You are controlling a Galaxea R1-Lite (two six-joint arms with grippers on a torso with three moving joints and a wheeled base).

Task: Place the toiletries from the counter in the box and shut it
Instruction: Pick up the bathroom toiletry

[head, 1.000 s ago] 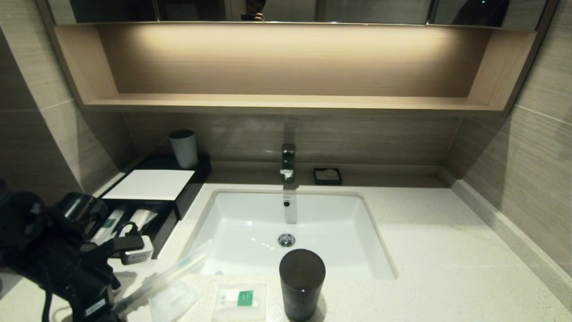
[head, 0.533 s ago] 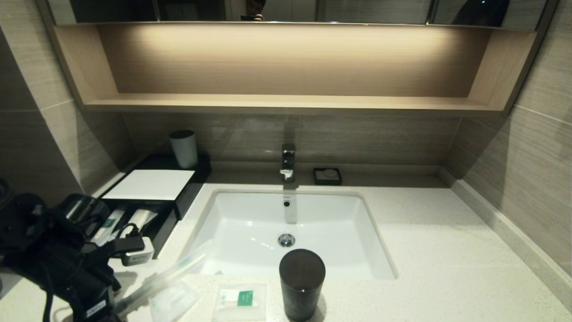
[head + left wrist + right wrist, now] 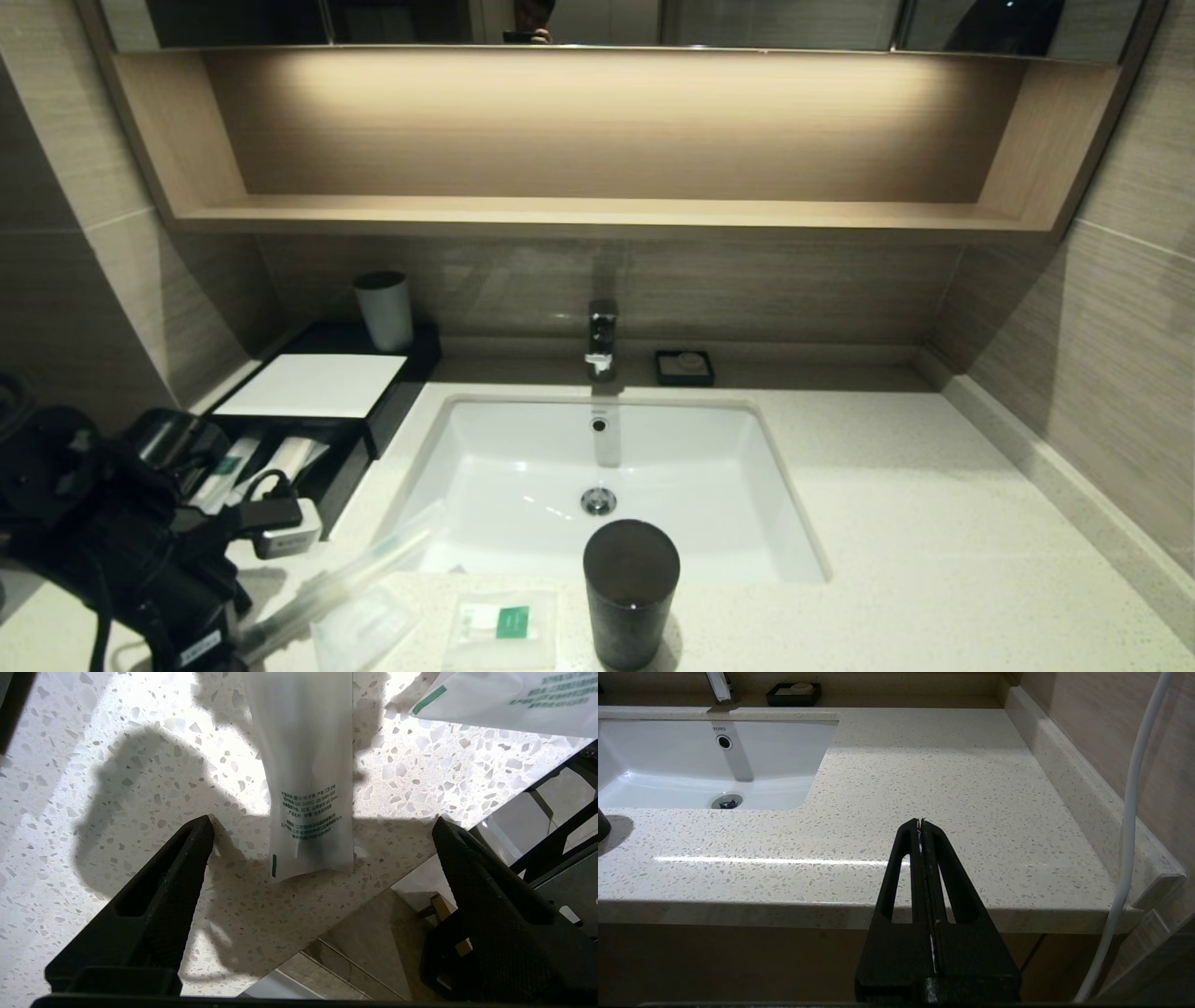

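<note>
Toiletries lie at the counter's near edge, left of the dark cup: toothbrush sleeve, clear packet, green-labelled sachet. Far left, the box has its drawer pulled out. The left gripper hangs over the sleeve's end, jaws wide apart. Right of the sink, bare counter; the right gripper, fingers pressed together, stays off its edge.

Dim scene; shelf underlit; counter glare.
</note>
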